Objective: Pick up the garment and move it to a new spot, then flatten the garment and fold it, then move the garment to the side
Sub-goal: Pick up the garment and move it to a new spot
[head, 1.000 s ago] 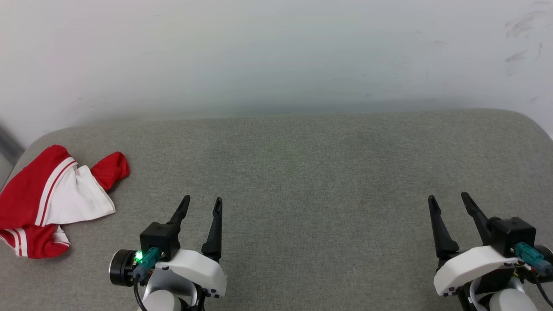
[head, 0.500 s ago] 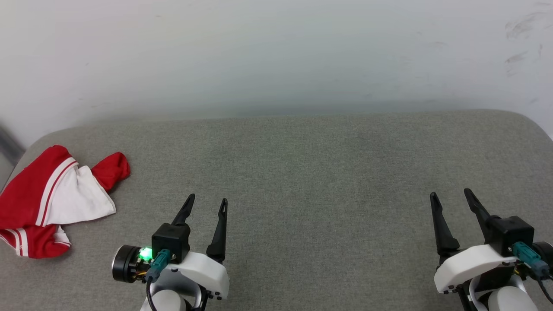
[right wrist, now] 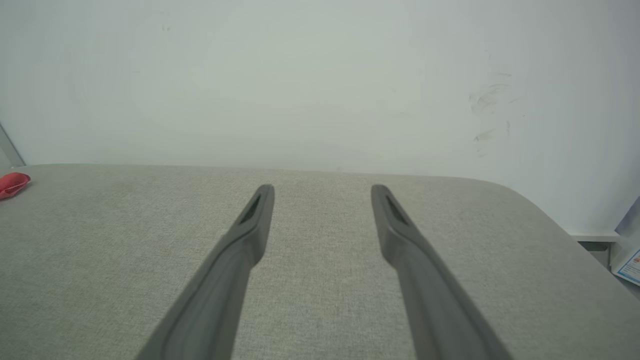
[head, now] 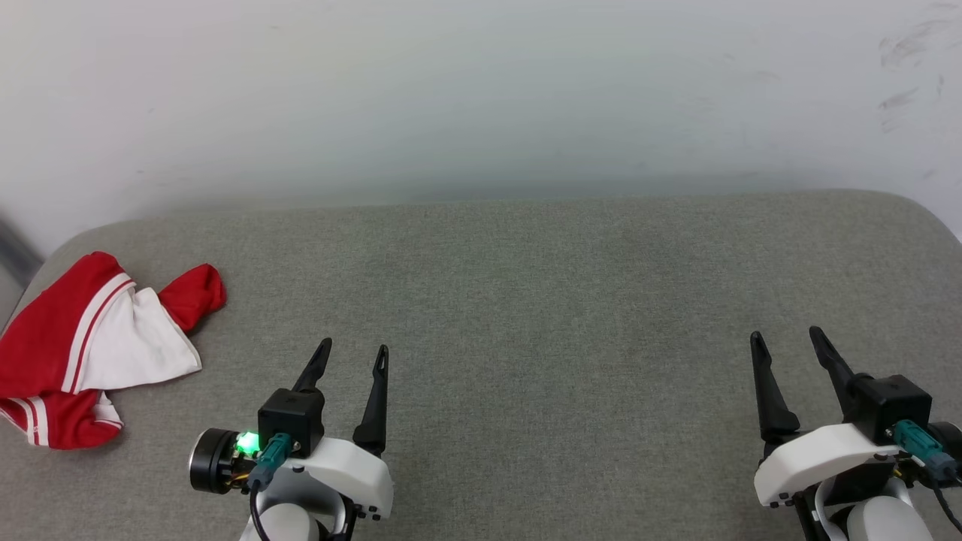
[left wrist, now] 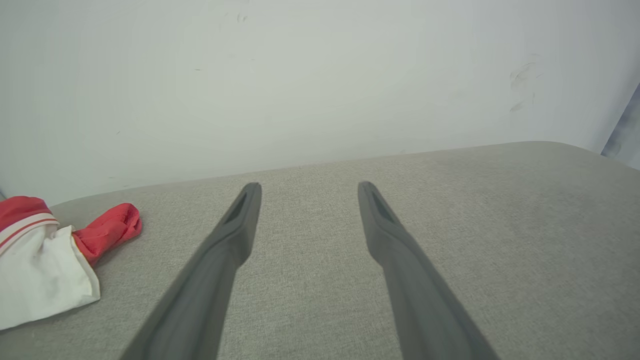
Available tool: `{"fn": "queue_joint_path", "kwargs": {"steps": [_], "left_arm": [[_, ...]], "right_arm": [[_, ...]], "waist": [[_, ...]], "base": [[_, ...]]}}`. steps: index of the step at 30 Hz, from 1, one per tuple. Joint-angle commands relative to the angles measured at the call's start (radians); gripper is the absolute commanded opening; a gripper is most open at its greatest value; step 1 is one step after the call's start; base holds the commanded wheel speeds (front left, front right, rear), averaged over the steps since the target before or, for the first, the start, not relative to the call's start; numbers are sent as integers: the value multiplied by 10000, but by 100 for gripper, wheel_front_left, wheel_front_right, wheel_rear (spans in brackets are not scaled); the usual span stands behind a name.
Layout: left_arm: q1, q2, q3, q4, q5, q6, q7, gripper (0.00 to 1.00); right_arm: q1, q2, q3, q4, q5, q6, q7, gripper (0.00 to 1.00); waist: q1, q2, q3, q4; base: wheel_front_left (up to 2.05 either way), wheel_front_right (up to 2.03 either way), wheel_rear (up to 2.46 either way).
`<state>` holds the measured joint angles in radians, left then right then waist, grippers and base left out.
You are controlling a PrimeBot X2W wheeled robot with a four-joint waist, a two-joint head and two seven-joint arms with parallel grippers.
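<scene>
The garment (head: pixel 83 353) lies crumpled at the far left end of the grey fabric-covered worktop (head: pixel 564 300), near its rounded corner and not far from the wall (head: pixel 481 98); it is bunched rather than spread, with a white sleeve (head: pixel 135 346) lying over red cloth and a red lobe poking out toward the middle; nothing touches it. The left gripper (head: pixel 353 346) is poised over the near edge, its two dark fingers spread wide with nothing between them; it points forward over bare fabric, so the garment sits well off to its left. The right gripper (head: pixel 784 333) hangs at the far right, equally wide and empty, well apart from the cloth. I judge this a ready pose for the pick-up step, which is not yet begun: the jaws are wide so either can close on a fold, and the arms are low and apart, leaving the open middle of the worktop as a likely new spot for spreading; the left arm, being nearer, looks the natural one to reach.

The garment's left edge runs off the head view, so its full extent cannot be judged. No lettering shows, and which side faces up cannot be told; the striped trim (head: pixel 34 424) shows on the lowest fold, but whether that is hem, collar or cuff is unclear; the layers beneath the sleeve are covered. In the right wrist view a small red tip of it peeks in at the left edge. How high either gripper stands above the fabric is hard to read. A blue-and-white printed slip (right wrist: pixel 631 267) is cut by the frame and unreadable.
</scene>
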<state>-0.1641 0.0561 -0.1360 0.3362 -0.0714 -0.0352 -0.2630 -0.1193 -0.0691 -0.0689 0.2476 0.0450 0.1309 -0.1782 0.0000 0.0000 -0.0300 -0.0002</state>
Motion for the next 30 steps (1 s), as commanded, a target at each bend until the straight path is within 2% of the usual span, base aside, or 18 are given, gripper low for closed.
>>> {"fn": "queue_joint_path", "kwargs": {"steps": [1,6,11,30], "left_arm": [[-79,-11,34,26,-2,-4,-28,100],[-121,-19,81,8,24,36,-28,100],[-170,-30,183,-70,-34,98,-28,100],[-51,0,1138,-642,10,469,-26,100]], "right_arm": [[-118,50,-11,34,75,-3,-68,100],[-152,76,-33,88,12,-3,-109,100],[-166,26,88,-39,43,-3,-112,100],[83,-80,572,-1229,289,-3,281,100]], "waist": [[0,0,5,6],[0,0,24,94],[0,0,90,464],[0,0,354,3085]], "base": [[0,0,0],[0,0,0],[0,0,0],[0,0,0]]}}
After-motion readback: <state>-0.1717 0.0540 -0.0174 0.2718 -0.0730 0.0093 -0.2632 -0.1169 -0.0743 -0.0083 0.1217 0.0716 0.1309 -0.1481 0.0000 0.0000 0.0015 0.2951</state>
